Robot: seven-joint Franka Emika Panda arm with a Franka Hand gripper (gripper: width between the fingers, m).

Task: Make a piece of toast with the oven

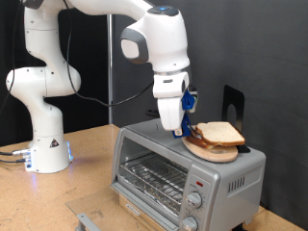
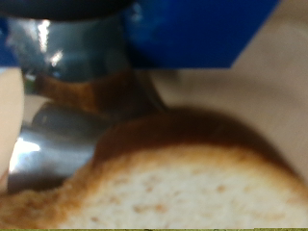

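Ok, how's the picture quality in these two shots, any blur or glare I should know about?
Exterior view: evenly lit and sharp, the gripper down at the piece of toast on top of the oven. Wrist view: very close and soft, the toast's crust blurred, bright glare on a metal finger, dark shadow behind the bread.

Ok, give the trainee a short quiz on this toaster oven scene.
1. True or false: the bread lies inside the oven.
2. The gripper is nearest to: A) the oven knobs, B) the bread on the board, C) the robot's base.
3. What does the board rest on?

Key: 1. False; it lies on the board on top of the oven. 2. B. 3. The oven's top.
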